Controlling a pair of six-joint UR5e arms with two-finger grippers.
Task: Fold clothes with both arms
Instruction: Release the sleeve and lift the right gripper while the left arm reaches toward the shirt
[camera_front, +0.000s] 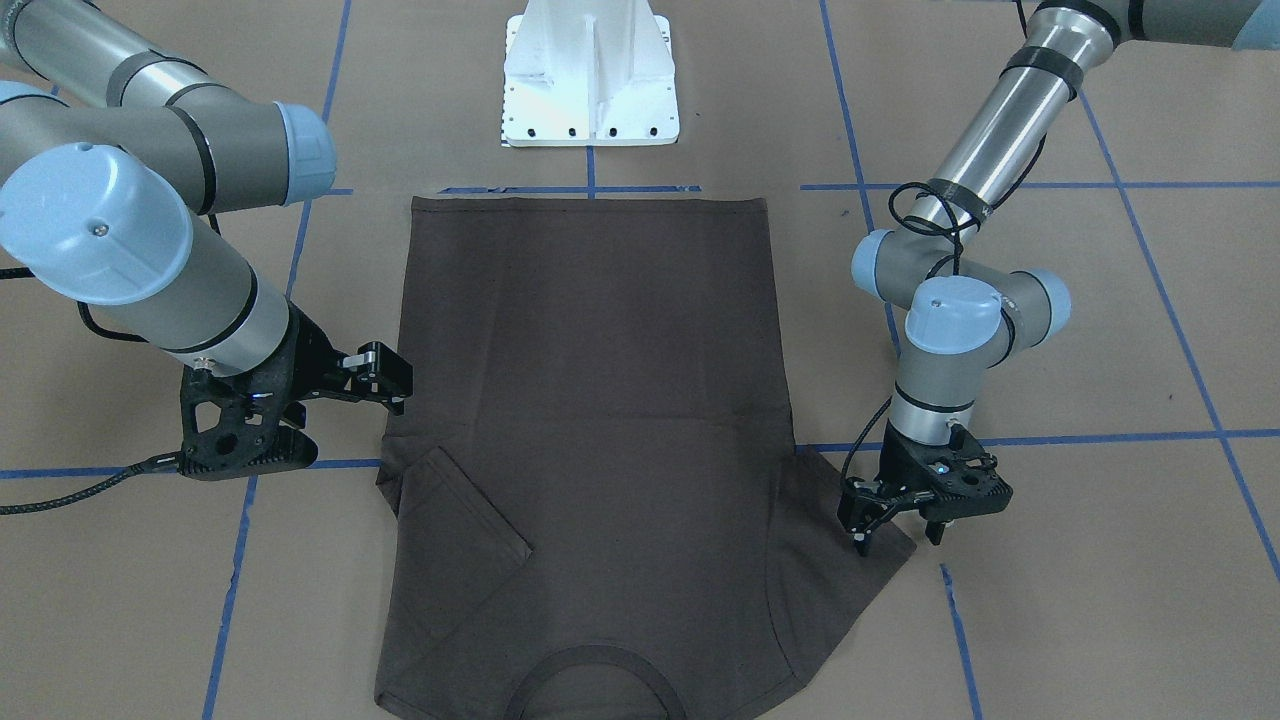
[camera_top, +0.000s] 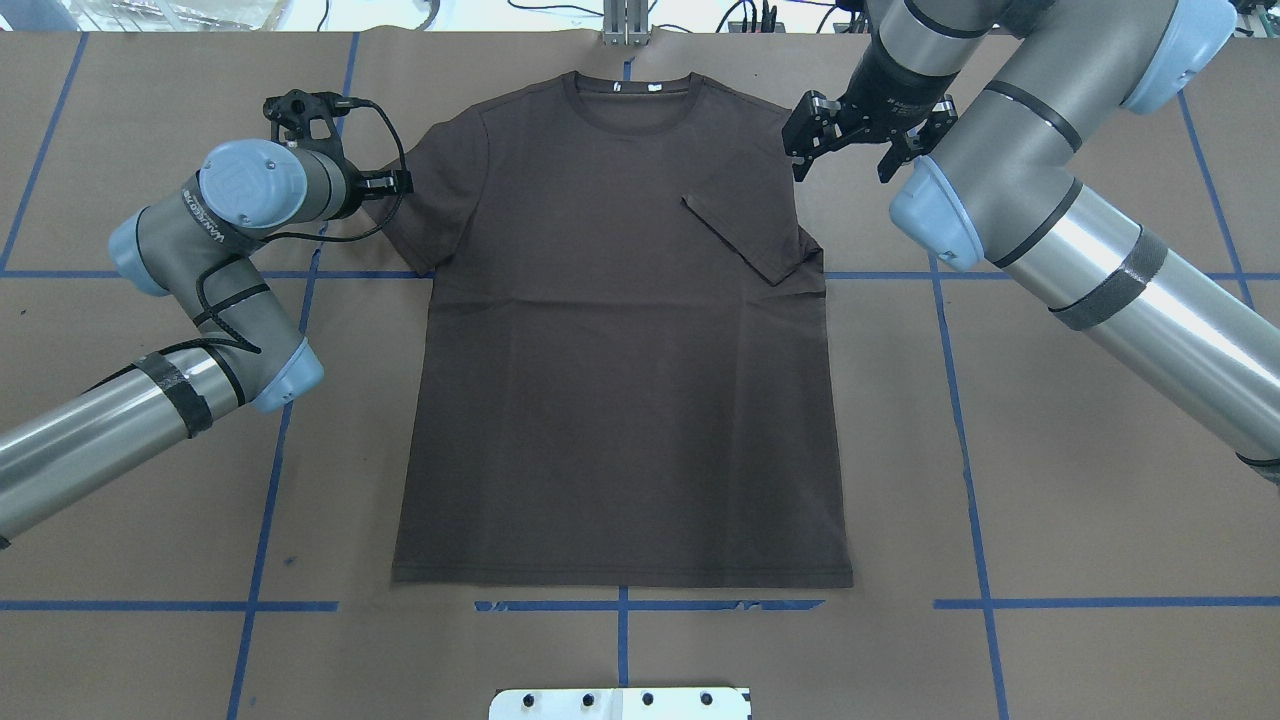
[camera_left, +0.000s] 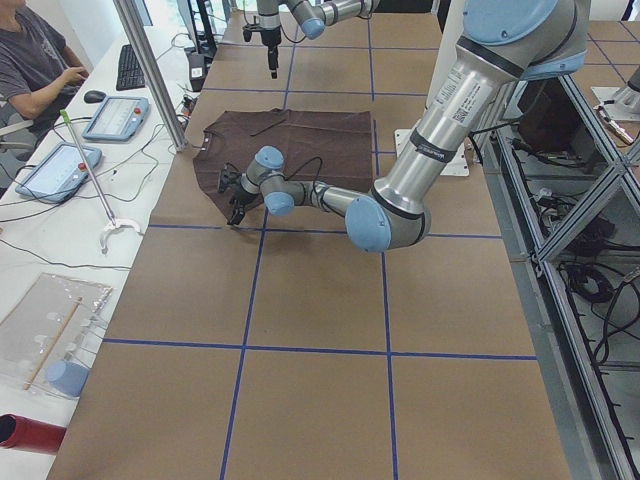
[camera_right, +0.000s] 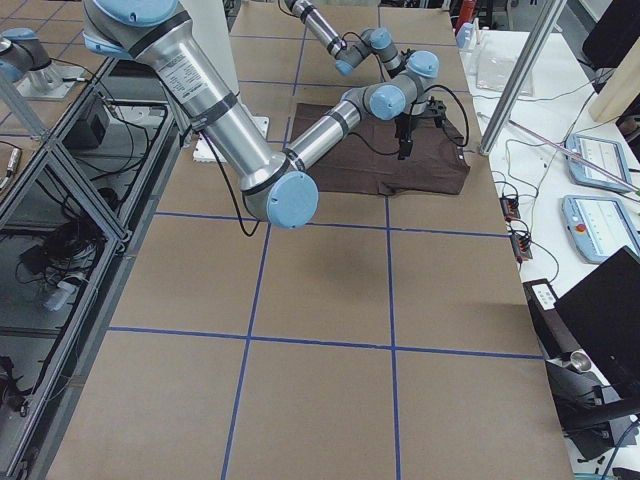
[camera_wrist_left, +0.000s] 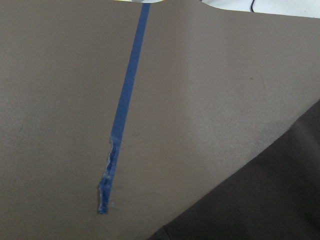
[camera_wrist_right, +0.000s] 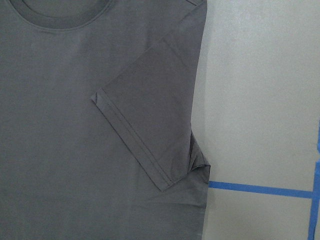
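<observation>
Hem of the dark brown T-shirt (camera_top: 620, 400) lies nearest the robot, along a blue tape line (camera_top: 640, 605) just beyond the white pedestal base (camera_top: 620, 703). The shirt is spread flat on the brown worktop (camera_top: 1050, 450). Farther up, the right sleeve (camera_top: 745, 235) is folded in over the chest, while the left sleeve (camera_top: 440, 200) is spread out and not yet folded.

The left claw (camera_front: 897, 543) sits low over that sleeve's outer edge, jaws apart and gripping nothing. The right claw (camera_top: 842, 172) hovers beside the right shoulder, also spread and empty. The collar (camera_top: 627, 95) lies farthest away.

The likely risk is that the left claw catches only one layer, or snags the worktop covering. With nothing pinning the body, a pull could also drag the whole shirt askew and loosen the finished fold.

Nothing stands between the claws and the cloth. A seated person (camera_left: 40, 60) and handheld control panels (camera_left: 115, 115) are well off to the side.
</observation>
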